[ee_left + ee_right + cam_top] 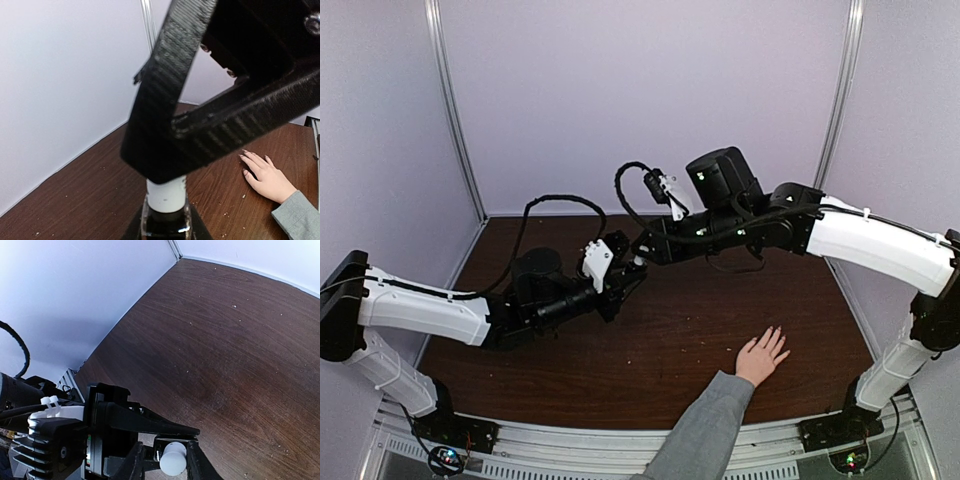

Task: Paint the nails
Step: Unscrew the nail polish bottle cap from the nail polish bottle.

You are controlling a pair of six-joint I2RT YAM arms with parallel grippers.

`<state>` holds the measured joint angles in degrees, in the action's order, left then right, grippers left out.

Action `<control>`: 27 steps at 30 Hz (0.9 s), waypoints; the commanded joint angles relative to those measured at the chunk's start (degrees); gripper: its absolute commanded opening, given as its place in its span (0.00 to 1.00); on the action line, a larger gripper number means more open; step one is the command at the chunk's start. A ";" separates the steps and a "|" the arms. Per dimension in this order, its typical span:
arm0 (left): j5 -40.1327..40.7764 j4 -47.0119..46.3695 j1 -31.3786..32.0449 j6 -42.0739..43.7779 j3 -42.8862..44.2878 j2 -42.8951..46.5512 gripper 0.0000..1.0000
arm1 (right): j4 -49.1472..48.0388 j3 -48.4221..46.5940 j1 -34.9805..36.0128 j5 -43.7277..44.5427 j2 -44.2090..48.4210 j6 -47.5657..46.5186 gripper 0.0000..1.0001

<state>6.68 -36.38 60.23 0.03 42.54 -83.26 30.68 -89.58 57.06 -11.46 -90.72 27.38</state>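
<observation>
Clamps the polish bottle (165,222) in the left gripper (623,280); closes the right gripper around its white cap (172,458), above the table (670,340). Leaves the nails (242,156) at five o'clock, well apart, on a flat, spread hand (760,357). Seems at the uncapping step: no polish visible, every nail left to do.

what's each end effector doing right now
left end effector: closed on the polish bottle
right end effector: closing on the white cap of that bottle
</observation>
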 commanded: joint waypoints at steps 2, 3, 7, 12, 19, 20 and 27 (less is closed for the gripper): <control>0.90 -3.91 0.29 1.21 1.96 0.11 0.00 | -1.32 0.74 0.34 -0.65 -0.71 0.78 0.27; 0.82 -3.94 0.37 1.26 1.95 0.15 0.00 | -1.40 0.75 0.34 -0.66 -0.75 0.80 0.25; 0.54 -3.86 0.39 0.96 2.06 0.54 0.00 | -1.41 0.68 0.33 -0.64 -0.69 0.60 0.19; -2.19 -2.96 0.37 0.16 2.08 1.93 0.00 | -2.36 0.71 0.25 -2.89 -0.48 -2.68 0.10; -9.81 -2.43 0.33 -2.61 1.40 4.36 0.00 | -1.85 0.82 0.25 -5.21 0.99 -8.49 0.00; -11.09 -2.34 0.33 -2.73 1.41 4.60 0.00 | -2.04 0.82 0.25 -6.29 1.18 -9.36 0.00; -24.20 -4.43 0.31 -4.08 0.60 5.51 0.00 | -3.15 0.81 0.21 -15.47 3.64 -17.85 0.00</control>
<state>-3.05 -33.52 59.53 -3.44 42.54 -79.55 30.68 -89.36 56.64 -17.47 -88.73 15.68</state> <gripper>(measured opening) 0.220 0.137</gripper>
